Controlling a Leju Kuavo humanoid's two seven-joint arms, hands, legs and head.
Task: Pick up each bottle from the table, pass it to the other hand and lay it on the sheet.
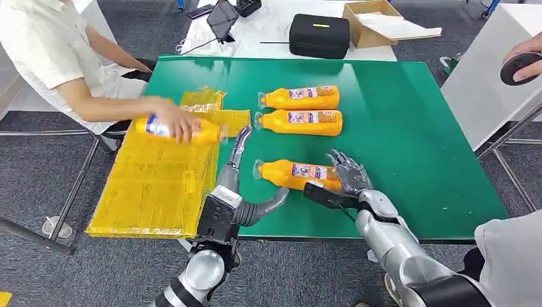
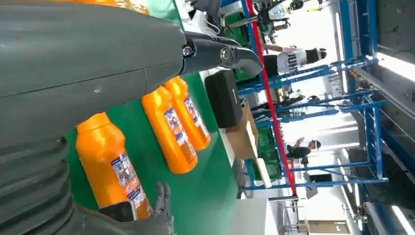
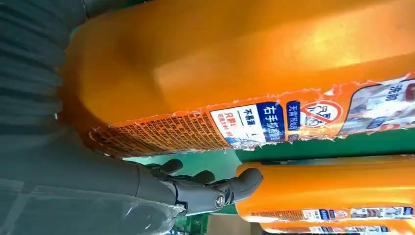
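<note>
Right hand (image 1: 348, 174) fingers spread over nearest bottle (image 1: 295, 174), grasp unclear; label reads "右手抓"; left hand (image 1: 238, 167) wide.

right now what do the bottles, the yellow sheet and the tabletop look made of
Bottles: likely smooth orange plastic, glossy highlights, with printed paper-like labels whose edges look torn in the right wrist view. Sheet: thin translucent yellow film, probably plastic, wrinkled and shiny. Tabletop: flat matte green surface; material unclear.
</note>
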